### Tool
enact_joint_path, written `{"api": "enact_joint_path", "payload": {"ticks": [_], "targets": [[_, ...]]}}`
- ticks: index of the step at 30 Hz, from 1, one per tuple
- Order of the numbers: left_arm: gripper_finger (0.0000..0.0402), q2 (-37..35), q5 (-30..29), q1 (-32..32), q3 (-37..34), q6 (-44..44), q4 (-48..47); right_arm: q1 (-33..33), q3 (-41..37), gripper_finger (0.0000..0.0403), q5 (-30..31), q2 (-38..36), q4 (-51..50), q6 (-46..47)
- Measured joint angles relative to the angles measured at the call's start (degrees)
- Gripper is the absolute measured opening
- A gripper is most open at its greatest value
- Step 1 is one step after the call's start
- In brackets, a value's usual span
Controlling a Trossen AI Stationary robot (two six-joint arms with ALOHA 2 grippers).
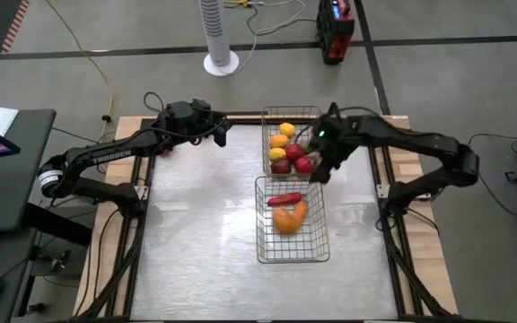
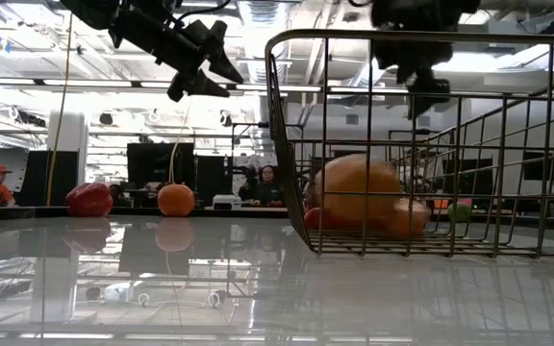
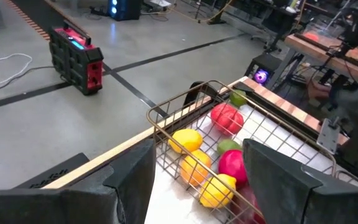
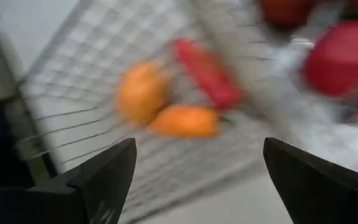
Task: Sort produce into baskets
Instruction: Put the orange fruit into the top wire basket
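Two wire baskets stand right of the table's middle. The far basket (image 1: 265,135) holds lemons (image 3: 186,139), oranges (image 3: 194,167), red fruits (image 3: 227,118) and a green one (image 3: 227,145). The near basket (image 1: 258,224) holds a red pepper (image 1: 284,198), an orange (image 1: 287,221) and a carrot (image 4: 185,120). A red vegetable (image 2: 89,199) and an orange (image 2: 175,199) rest on the table at its far left. My left gripper (image 1: 221,135) is open and empty, high up left of the far basket. My right gripper (image 1: 321,173) is open and empty above the gap between the baskets.
A wooden frame (image 1: 411,161) borders the table. A white fan (image 1: 220,36) and a red-black box (image 1: 335,31) stand on the floor beyond the far edge. People sit in the room behind (image 2: 269,183). Bare tabletop (image 1: 196,233) lies left of the near basket.
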Motion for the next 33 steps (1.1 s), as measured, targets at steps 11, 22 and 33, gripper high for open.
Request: {"api": "enact_joint_path", "payload": {"ticks": [11, 22, 33], "targets": [[0.0226, 0.0, 0.1, 0.0, 0.0, -0.3, 0.1, -20.6, -0.7, 0.0374, 14.6, -5.0, -1.2, -20.9], [0.0226, 0.0, -1.4, 0.0, 0.0, 0.1, 0.1, -27.8, -0.8, 0.0374, 17.2, 8.5, -1.3, -19.9], [0.0226, 0.0, -1.4, 0.0, 0.0, -2.4, 0.2, -42.7, -0.7, 0.0374, 17.6, 11.1, 9.4, -7.6]]}}
